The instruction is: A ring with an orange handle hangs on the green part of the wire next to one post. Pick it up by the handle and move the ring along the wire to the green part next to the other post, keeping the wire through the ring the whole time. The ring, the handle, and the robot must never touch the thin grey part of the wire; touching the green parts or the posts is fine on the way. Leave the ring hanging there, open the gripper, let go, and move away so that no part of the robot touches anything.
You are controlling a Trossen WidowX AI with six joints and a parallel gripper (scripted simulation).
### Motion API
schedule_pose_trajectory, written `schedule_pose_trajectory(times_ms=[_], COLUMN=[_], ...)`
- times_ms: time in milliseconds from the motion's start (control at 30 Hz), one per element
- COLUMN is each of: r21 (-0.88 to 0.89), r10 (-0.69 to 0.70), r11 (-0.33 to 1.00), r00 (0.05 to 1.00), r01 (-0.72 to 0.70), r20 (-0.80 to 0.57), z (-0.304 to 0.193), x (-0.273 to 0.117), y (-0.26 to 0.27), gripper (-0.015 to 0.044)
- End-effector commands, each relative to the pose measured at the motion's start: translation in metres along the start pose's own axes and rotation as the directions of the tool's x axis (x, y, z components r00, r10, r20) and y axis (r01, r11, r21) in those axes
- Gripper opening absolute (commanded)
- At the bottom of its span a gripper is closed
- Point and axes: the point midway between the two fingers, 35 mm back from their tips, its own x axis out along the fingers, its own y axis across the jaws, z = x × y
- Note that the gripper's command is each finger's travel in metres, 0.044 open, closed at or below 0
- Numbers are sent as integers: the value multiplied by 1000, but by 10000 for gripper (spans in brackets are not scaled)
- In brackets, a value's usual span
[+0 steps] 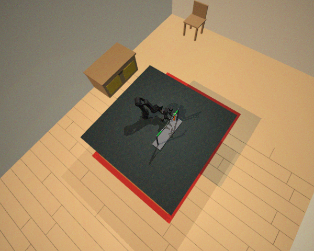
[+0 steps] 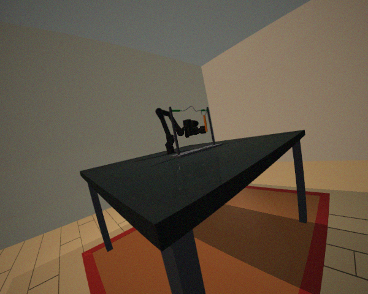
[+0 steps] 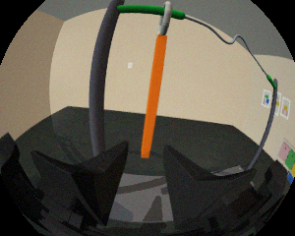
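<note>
The ring [image 1: 175,114] [image 2: 203,113] [image 3: 166,19] hangs on the green wire part [image 3: 140,9] beside the post at the left in the wrist view. Its orange handle [image 1: 174,118] [image 2: 205,121] [image 3: 154,93] hangs down, slightly tilted in the wrist view. My gripper [image 1: 169,115] [image 2: 203,128] [image 3: 146,147] is open, its two fingertips apart at the handle's lower end. The handle appears between and beyond them, with no finger seen pressing on it. The thin grey wire [image 2: 191,106] [image 3: 211,29] runs to the other green part [image 1: 159,133] [image 2: 176,110] [image 3: 271,82].
The near-ring post [image 2: 211,129] [image 3: 97,88] stands left of the handle in the wrist view. The other post [image 1: 157,140] [image 2: 175,133] [image 3: 271,118] is farther right there. Both posts rise from a grey base plate [image 1: 162,140] on the dark table [image 1: 119,143] [image 2: 178,190].
</note>
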Motion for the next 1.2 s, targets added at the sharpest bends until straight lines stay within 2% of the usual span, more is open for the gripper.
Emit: schedule_pose_trajectory(times_ms=[0, 67, 267, 433, 1167], r21=[5, 5, -1, -1, -1], r10=[-5, -5, 0, 0, 0], r11=[1000, 1000, 1000, 1000, 1000], r00=[1000, 1000, 1000, 1000, 1000], r01=[5, 5, 0, 0, 0], r20=[-1, -1, -1, -1, -1], z=[0, 0, -3, -4, -4], x=[0, 0, -39, -44, -44], y=[-1, -1, -4, -5, -5], gripper=[160, 160, 317, 440, 440])
